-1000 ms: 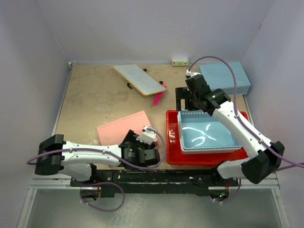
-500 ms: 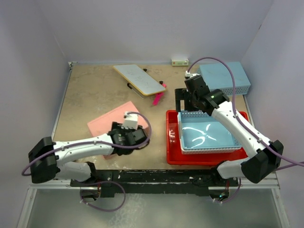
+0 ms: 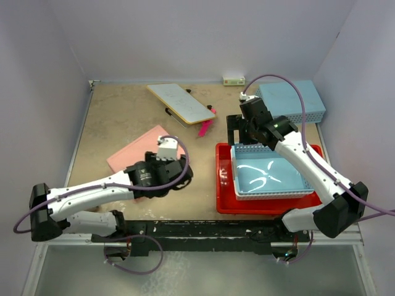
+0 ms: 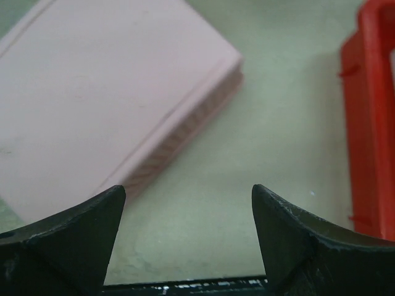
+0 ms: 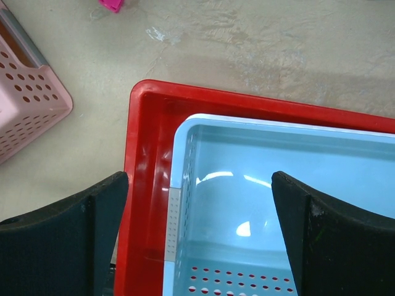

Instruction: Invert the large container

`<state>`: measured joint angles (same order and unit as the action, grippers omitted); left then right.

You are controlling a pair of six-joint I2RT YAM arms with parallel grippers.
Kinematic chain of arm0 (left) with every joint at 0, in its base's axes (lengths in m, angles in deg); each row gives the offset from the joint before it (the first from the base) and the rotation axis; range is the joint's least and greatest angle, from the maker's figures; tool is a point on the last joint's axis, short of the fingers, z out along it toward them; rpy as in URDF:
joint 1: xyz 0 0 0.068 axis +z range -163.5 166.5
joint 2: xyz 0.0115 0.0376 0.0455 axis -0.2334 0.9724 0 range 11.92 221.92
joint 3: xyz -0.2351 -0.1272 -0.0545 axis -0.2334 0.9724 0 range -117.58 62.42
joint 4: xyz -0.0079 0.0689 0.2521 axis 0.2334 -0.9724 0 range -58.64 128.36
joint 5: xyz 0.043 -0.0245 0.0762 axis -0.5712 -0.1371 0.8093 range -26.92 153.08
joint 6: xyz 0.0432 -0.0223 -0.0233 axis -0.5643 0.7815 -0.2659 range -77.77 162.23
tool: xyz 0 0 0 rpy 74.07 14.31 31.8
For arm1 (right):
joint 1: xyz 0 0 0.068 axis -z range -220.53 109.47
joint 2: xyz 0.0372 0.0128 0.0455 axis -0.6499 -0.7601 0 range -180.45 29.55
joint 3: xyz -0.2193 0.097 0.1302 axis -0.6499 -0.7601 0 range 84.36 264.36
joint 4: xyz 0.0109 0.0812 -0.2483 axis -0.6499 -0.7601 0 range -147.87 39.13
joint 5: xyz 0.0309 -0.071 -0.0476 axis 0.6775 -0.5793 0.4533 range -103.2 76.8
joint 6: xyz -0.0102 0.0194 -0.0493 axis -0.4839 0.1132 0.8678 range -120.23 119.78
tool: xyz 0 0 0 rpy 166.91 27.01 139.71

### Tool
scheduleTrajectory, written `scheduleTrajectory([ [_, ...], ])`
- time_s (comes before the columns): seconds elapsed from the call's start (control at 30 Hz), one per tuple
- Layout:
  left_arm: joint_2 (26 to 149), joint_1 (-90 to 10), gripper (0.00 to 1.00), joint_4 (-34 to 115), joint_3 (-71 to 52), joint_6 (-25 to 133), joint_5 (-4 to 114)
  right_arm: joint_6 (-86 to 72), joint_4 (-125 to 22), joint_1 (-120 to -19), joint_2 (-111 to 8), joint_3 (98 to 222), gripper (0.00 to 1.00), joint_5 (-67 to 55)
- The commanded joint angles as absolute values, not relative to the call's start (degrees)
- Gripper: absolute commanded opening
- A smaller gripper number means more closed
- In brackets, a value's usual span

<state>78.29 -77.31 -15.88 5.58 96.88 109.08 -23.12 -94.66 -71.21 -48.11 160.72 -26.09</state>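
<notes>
Where the counter (image 3: 117,123) reaches its near edge, the big shallow glossy red plastic tray (image 3: 224,182) sits upright. A light-blue perforated plastic basket (image 3: 268,176) is nested in it, its floor showing only reflections. Left of the tray, across bare counter, the left claw (image 4: 185,197) hangs spread, gripping nothing, near a pink plastic basket (image 3: 133,157) lying flat face down. Only the right wrist view shows its holes. Above the tray's far-left corner, the right claw (image 5: 199,182) gapes wide, empty.

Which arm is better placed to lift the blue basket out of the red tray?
Right. Its fingers hover open over a corner of the blue basket in the red tray; left fingers are beside the pink basket.
</notes>
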Motion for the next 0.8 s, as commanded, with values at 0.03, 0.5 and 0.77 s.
scheduleTrajectory([
  [0.03,87.1,-87.6,0.80,-17.2,2.1,99.5,104.5,-22.3,-93.4,-70.7,-47.8,160.2,1.00,-27.9],
  [0.5,79.6,-52.1,0.80,0.1,19.6,91.9,90.7,-22.1,-93.0,-70.5,-47.0,158.6,1.00,-27.6],
  [0.77,80.3,-27.1,0.80,4.1,13.6,85.8,87.9,-22.5,-92.7,-70.5,-45.8,158.3,1.00,-26.5],
])
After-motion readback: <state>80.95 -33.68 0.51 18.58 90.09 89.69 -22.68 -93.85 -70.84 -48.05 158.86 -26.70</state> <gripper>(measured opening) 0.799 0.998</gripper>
